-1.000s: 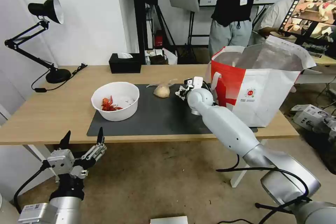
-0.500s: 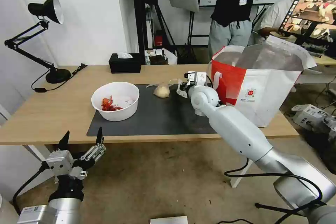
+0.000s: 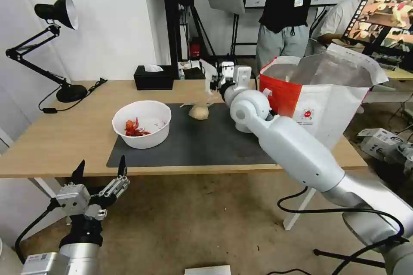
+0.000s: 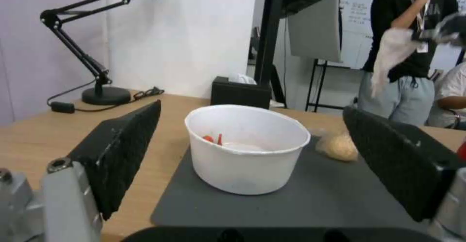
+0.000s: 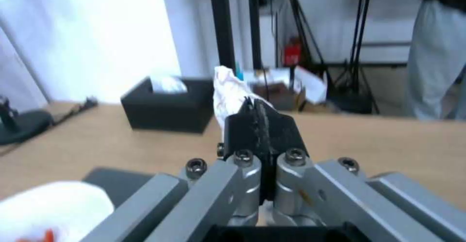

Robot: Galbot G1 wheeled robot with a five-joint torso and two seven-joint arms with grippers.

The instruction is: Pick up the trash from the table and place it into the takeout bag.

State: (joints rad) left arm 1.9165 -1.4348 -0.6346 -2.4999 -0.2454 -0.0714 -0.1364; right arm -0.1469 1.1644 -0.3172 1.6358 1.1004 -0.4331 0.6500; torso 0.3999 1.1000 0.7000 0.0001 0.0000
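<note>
Right tool clamped on crumpled white tissue, held above tabletop beside takeout bag, left tool spread wide, empty, in front of tabletop edge, white bowl on mat

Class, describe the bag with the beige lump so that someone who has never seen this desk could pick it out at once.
Start at the long wooden table and find the dark grey mat on it. On the mat's far edge, between the white bowl and the takeout bag, lies the clear bag with the beige lump. It is the only tan, rounded thing there; the bowl is white with red shells.
</note>
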